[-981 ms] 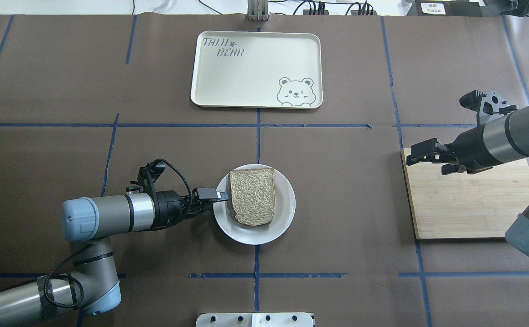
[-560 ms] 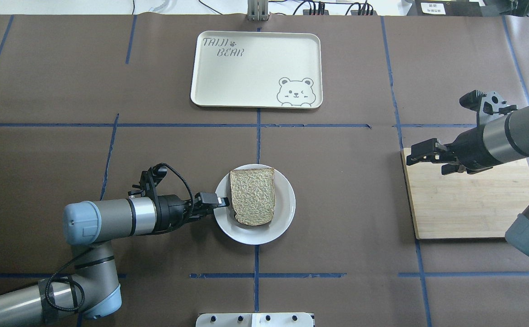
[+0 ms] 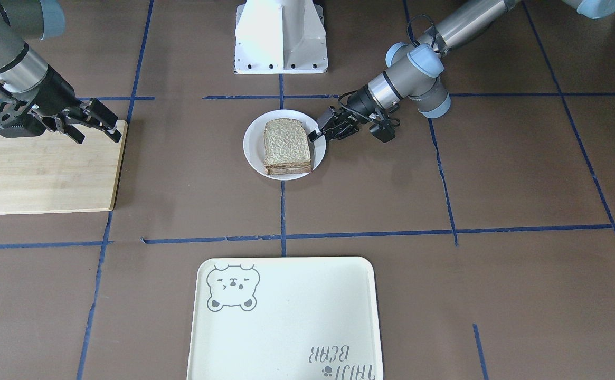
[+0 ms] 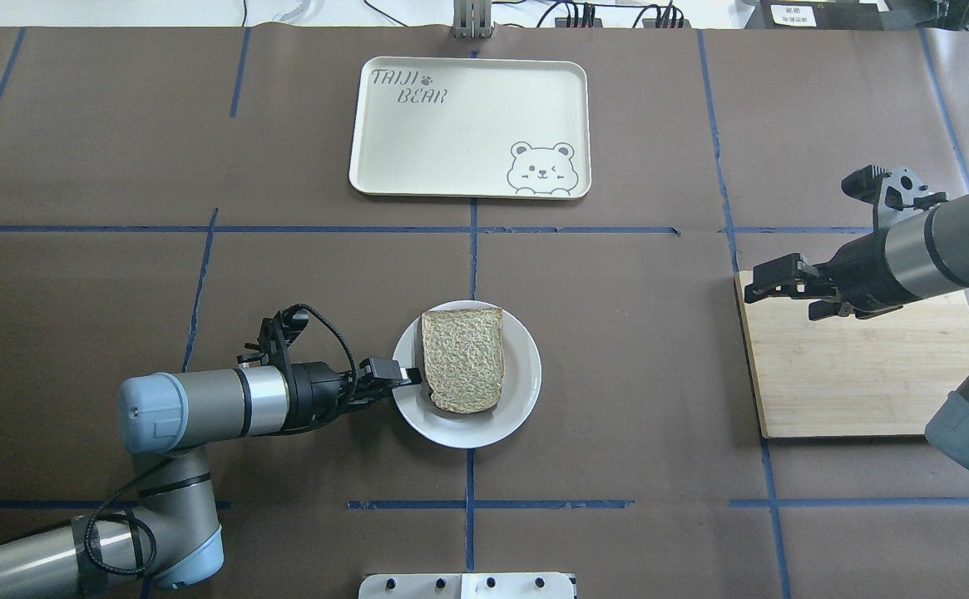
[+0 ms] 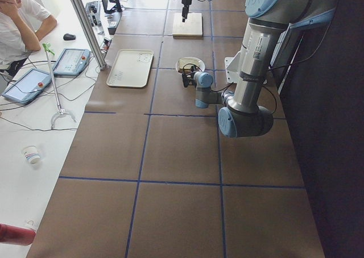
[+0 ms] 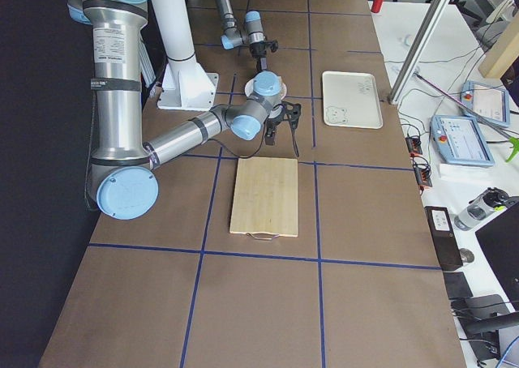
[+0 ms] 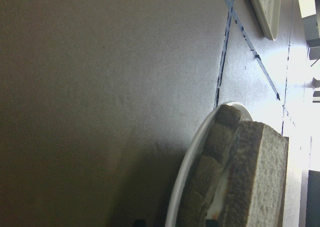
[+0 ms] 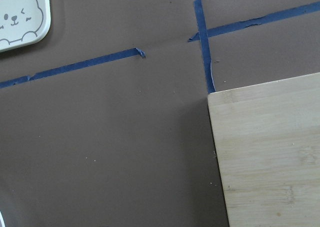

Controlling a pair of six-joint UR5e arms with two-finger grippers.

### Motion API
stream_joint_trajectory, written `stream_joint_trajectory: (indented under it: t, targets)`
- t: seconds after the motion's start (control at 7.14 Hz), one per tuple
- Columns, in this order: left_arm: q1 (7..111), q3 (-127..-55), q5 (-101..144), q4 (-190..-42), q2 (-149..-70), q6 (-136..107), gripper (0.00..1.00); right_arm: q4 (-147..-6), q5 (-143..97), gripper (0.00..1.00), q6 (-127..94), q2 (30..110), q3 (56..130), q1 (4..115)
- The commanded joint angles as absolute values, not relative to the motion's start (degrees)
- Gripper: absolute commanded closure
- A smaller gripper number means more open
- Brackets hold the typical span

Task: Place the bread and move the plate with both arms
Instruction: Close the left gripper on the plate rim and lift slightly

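**Now, get a sure hold on the rim before you move anything**

Right now the bread [image 4: 462, 358] lies flat on the plate [image 4: 522, 376], mid-table, so the step in hand looks like the plate move. Your left gripper [image 4: 401, 374] is at the plate's left edge, lying sideways with one finger reaching over the rim, its tip just beside the bread's crust. Whether it is clenched on the rim or only straddling it, I cannot tell from any view.

Confirm a firm pinch before you lift. Keep the upper finger off the bread so that it neither dents the slice nor drags it. Raise the plate only a little and hold it level, because a one-sided hold will want to tip the far edge down and let the slice slide. The tray [image 4: 467, 125] is a likely goal; carry slowly.

Your right gripper [image 4: 777, 293] hangs released and empty over the far left corner of the board [image 4: 858, 374], well apart from the plate.

From above, the lower finger is hidden under the rim. The left wrist view shows only the plate's edge and the bread's side, cut off at the frame, with the fingertips just showing at the bottom, either side of the rim. There the slice looks layered, but I cannot make out why. The side views are too small to help.
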State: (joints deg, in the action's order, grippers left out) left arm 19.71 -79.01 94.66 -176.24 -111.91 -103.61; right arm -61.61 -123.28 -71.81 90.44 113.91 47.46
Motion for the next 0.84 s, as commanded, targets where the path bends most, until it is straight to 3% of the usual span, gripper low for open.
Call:
stream_joint_trajectory:
  t: [0.0,0.42,0.7]
  targets:
    - [19.6,-78.8,94.7,-176.3,-112.0,-103.6,0.55,-61.6,-123.3,0.00,-71.8,90.5,113.9,47.5]
    - [19.3,-78.3,94.7,-176.4,-112.5,-103.6,0.62,-61.6,-123.3,0.00,-71.8,90.4,113.8,47.5]
    - [19.3,-78.4,94.7,-176.5,-112.4,-103.7,0.80,-61.6,-123.3,0.00,-71.8,90.4,113.8,47.5]
